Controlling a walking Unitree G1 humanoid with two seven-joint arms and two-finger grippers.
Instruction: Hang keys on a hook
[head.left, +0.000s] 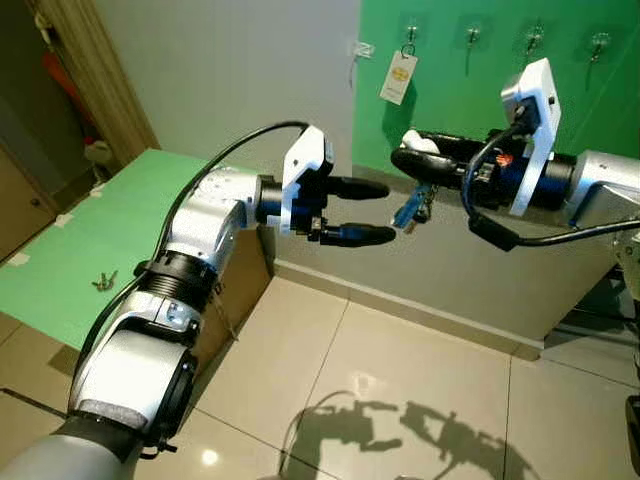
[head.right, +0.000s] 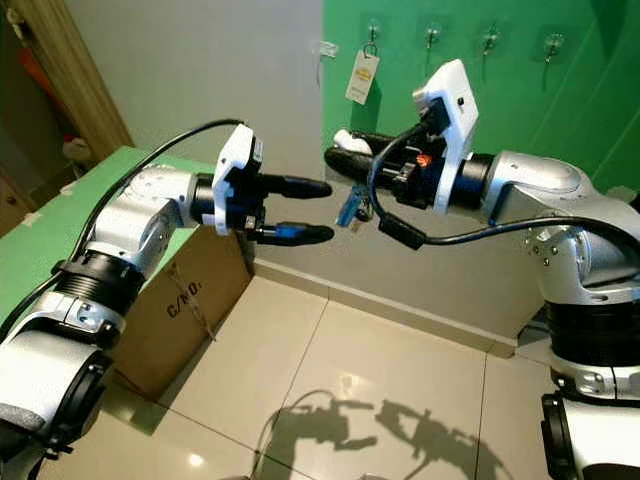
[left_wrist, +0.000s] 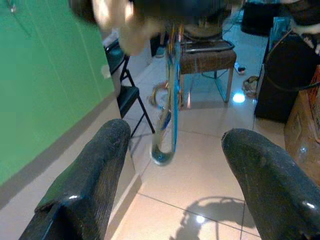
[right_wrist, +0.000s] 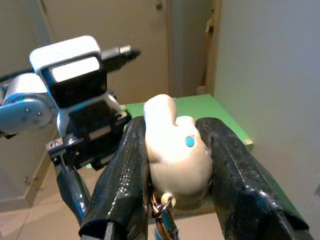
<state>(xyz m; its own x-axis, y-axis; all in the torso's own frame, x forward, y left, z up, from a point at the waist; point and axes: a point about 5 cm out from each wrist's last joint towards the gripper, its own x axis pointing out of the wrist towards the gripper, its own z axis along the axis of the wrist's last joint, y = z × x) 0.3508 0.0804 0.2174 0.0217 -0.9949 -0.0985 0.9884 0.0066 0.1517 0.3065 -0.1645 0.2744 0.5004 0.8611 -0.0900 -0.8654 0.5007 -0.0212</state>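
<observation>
Right gripper (head.right: 340, 150): raised in front of the green wall panel (head.right: 480, 110), its jaws clenched on a cream figure keychain (right_wrist: 176, 150).
Keychain: the figure had a small blue dot on its side; a ring was at its lower end.
Keys (head.left: 412, 210): hung under the right gripper on a blue strap, free in the air, between the two grippers.
Left gripper (head.left: 378, 211): held opposite to the right one, jaws released, one finger above and one below; the blue strap (left_wrist: 170, 125) hung just beyond its fingertips, not touched.
Hooks (head.left: 472, 36): a row high on the green panel, above the right gripper.
Tag (head.left: 398, 77): a pale card with a round yellow mark, hanging from the first hook; its writing was too small to read.
Cardboard box (head.right: 185, 315): stood on the tiled floor (head.right: 330, 380) under the left arm; the side showed dark letters, perhaps "C/NO.".
Green surface (head.left: 90, 240): to the robot's left; a second small bunch of keys (head.left: 104, 282) lay on it, well apart from the grippers.
</observation>
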